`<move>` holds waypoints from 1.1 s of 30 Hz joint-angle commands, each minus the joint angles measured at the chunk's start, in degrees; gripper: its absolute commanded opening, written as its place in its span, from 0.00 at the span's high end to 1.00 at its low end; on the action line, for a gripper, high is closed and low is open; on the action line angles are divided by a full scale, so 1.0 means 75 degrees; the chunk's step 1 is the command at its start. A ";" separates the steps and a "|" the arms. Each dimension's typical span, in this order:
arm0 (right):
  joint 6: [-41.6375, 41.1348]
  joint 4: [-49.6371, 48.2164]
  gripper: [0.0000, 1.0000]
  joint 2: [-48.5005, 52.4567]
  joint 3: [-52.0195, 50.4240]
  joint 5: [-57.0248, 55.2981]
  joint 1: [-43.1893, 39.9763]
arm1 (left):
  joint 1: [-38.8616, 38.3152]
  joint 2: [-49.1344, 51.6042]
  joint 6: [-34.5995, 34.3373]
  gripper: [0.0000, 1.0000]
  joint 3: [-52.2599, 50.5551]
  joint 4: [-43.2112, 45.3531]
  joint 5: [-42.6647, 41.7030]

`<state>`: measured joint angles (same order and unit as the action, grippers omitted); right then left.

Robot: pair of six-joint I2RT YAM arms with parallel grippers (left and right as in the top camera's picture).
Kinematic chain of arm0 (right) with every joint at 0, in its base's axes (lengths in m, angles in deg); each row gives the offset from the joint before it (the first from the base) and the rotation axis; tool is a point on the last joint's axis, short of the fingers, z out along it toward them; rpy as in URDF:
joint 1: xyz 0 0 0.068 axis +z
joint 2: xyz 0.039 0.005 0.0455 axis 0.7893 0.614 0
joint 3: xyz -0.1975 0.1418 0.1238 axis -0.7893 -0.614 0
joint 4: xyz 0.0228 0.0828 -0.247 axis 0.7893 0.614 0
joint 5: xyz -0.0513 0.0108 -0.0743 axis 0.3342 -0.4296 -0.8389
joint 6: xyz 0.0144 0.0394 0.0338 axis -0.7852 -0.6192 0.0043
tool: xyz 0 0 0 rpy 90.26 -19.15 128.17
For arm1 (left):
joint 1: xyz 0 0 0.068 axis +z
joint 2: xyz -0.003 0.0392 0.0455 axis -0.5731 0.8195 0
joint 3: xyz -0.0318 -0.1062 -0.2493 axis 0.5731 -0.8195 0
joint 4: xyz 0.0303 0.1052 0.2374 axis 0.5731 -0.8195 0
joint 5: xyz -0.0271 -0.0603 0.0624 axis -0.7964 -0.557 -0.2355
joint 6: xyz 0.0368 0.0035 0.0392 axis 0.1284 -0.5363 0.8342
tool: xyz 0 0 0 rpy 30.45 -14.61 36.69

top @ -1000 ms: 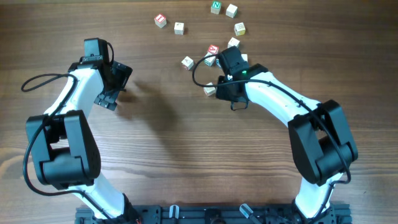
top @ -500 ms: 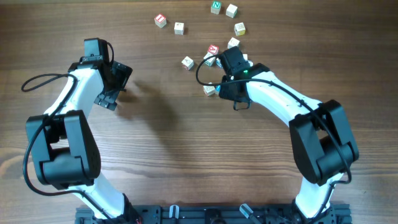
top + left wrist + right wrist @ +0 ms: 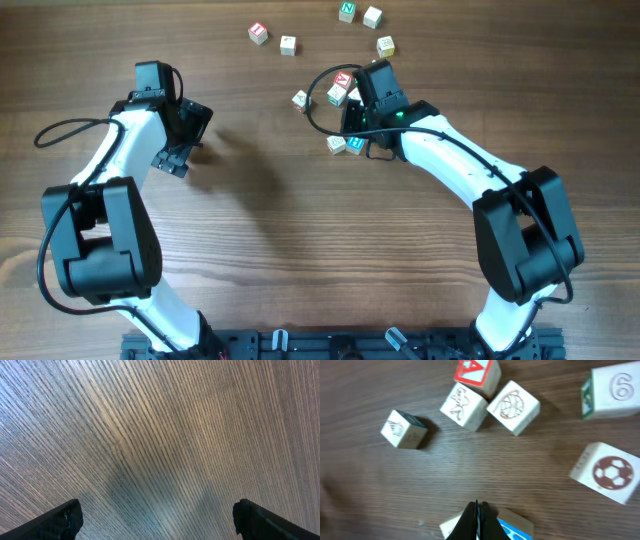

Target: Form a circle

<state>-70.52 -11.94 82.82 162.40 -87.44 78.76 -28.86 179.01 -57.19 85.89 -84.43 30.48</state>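
No circle shows; the small wooden cubes lie loose at the table's far side. A red-faced cube (image 3: pixel 343 78) (image 3: pixel 476 371), a pale cube (image 3: pixel 337 95) and another (image 3: pixel 300 100) (image 3: pixel 402 430) sit near my right gripper (image 3: pixel 349 133) (image 3: pixel 477 510). It is shut, with its tips over a blue-faced cube (image 3: pixel 356 144) (image 3: pixel 520 530) and a pale cube (image 3: pixel 336 144). I cannot tell if they touch. A "6" cube (image 3: pixel 615 390) and a football cube (image 3: pixel 605 472) lie to the right. My left gripper (image 3: pixel 183 137) (image 3: pixel 157 512) hangs open over bare wood.
More cubes lie farther back: a red one (image 3: pixel 258 33), a pale one (image 3: pixel 288 43), a green one (image 3: pixel 346 11), and two pale ones (image 3: pixel 372 16) (image 3: pixel 385 45). A dark rail (image 3: pixel 330 345) runs along the near edge between the arm bases.
My right arm has shifted toward the far edge, still shut, uncovering the blue-faced cube beside the pale one. The left arm has not moved.
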 commanded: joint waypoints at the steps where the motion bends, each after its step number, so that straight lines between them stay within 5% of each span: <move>1: 0.0061 -0.0108 0.95 -0.0157 0.0090 0.0274 -0.0003 | 0.0009 0.0102 -0.0073 0.00 0.0023 0.0000 -0.0029; 33: -0.0131 0.0201 0.95 0.0519 0.0487 0.0303 0.0020 | 0.0009 0.0102 -0.0073 0.00 0.0023 0.0000 -0.0029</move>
<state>-71.43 -11.22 85.49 164.63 -85.88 78.76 -28.86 179.01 -57.19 85.89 -84.43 30.48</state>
